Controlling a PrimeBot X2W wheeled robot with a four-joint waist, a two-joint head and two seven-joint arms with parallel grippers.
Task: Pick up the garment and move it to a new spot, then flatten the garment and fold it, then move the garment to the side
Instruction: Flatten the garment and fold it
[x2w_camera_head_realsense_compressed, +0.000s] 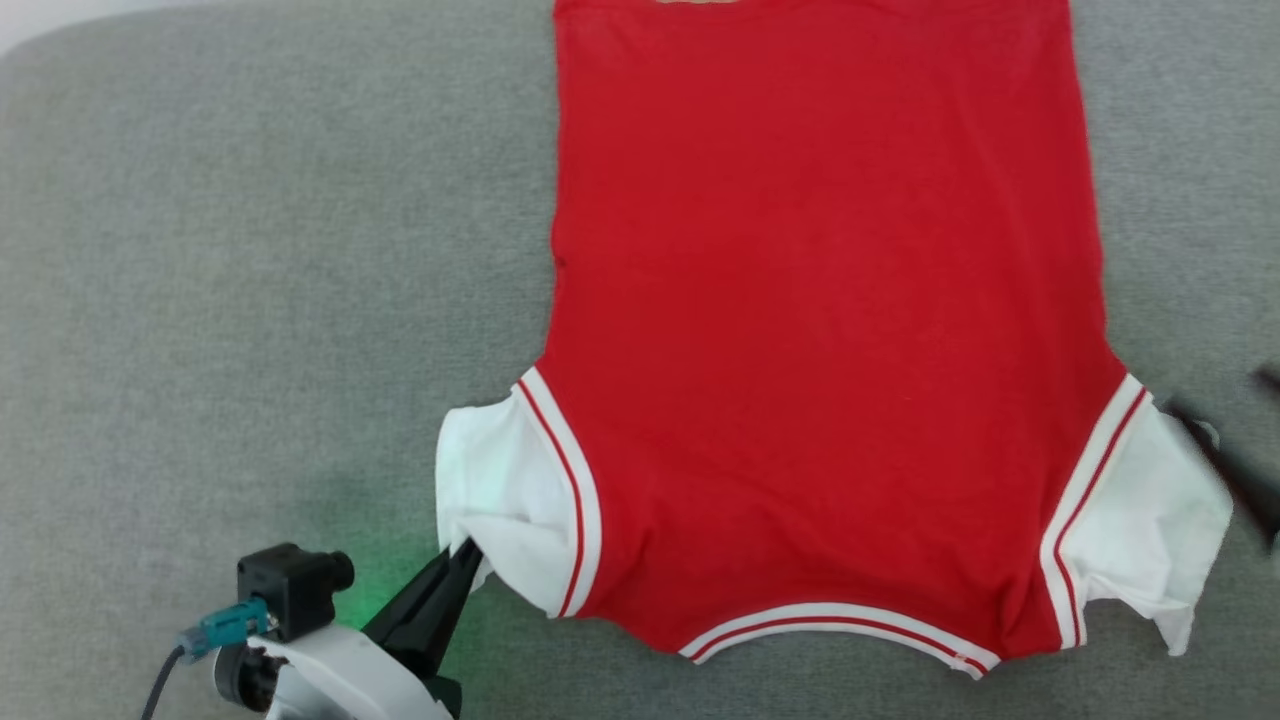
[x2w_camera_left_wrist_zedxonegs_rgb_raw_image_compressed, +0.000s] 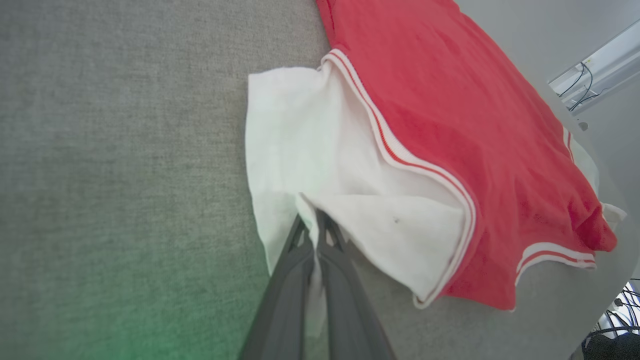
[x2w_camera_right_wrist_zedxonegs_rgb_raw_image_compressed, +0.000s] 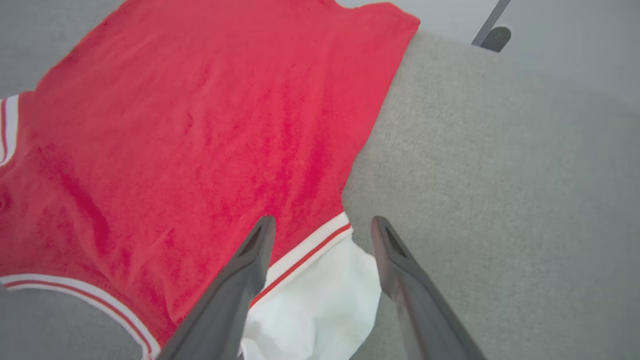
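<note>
Garment (x2w_camera_head_realsense_compressed: 820, 330) lies spread at centre-right on the grey surface (x2w_camera_head_realsense_compressed: 250, 250), collar at bottom. Left gripper (x2w_camera_head_realsense_compressed: 462, 552) pinches the lower-left white sleeve (x2w_camera_head_realsense_compressed: 490, 480). Right gripper (x2w_camera_right_wrist_zedxonegs_rgb_raw_image_compressed: 322, 222) gapes wide, empty, above the opposite sleeve (x2w_camera_right_wrist_zedxonegs_rgb_raw_image_compressed: 320, 300). Flattening looks nearly done; folding and moving aside are left.

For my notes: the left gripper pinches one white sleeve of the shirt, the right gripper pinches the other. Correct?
No: the right wrist view shows the right gripper with jaws open by the other sleeve. The left gripper does pinch its sleeve.

left end effector (x2w_camera_left_wrist_zedxonegs_rgb_raw_image_compressed: 314, 225) pinching garment's (x2w_camera_left_wrist_zedxonegs_rgb_raw_image_compressed: 450, 125) white sleeve, grey surface (x2w_camera_left_wrist_zedxonegs_rgb_raw_image_compressed: 125, 150)
</note>
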